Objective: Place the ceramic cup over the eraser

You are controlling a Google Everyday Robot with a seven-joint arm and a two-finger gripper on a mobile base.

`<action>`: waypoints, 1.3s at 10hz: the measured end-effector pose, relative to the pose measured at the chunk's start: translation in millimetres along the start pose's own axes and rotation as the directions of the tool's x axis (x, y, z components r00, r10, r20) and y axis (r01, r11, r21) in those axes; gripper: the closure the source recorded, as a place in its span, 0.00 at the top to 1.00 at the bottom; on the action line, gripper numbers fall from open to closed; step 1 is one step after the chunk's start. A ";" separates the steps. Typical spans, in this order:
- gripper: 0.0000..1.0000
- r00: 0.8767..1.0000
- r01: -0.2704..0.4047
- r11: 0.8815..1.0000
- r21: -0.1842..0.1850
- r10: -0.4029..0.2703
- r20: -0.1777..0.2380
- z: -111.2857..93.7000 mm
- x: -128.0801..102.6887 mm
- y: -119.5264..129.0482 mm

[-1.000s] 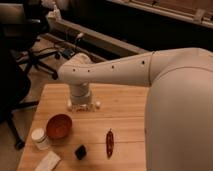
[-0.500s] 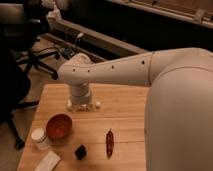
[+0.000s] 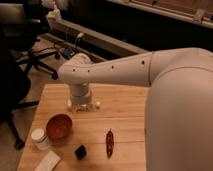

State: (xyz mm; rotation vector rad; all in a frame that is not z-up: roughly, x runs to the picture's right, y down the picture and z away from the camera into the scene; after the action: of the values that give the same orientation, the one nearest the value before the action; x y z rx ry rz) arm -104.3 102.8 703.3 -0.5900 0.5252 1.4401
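Wooden surface (image 3: 125, 112) in a dim room, its right side hidden by the arm. The gripper (image 3: 83, 104) hangs over the far middle; its jaws are part open. The ceramic cup (image 3: 40, 138) stands at the near left edge, and the eraser (image 3: 80, 152) lies apart to its right.

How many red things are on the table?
2: the bowl near the left edge, and the chili right of the eraser. The gripper is beyond the bowl. The arm may hide more.
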 end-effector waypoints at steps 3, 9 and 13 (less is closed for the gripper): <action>0.65 1.000 0.000 1.000 0.000 0.000 0.001 0.0 -0.1 -0.1; 0.65 0.999 0.035 0.999 0.018 -0.036 0.012 -0.8 -3.1 2.9; 0.65 0.932 0.352 0.922 0.164 -0.361 0.034 3.0 -4.3 78.1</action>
State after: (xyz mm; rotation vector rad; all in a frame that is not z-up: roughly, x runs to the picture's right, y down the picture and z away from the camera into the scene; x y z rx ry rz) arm -182.6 104.5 703.9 -0.4845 0.4479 1.0570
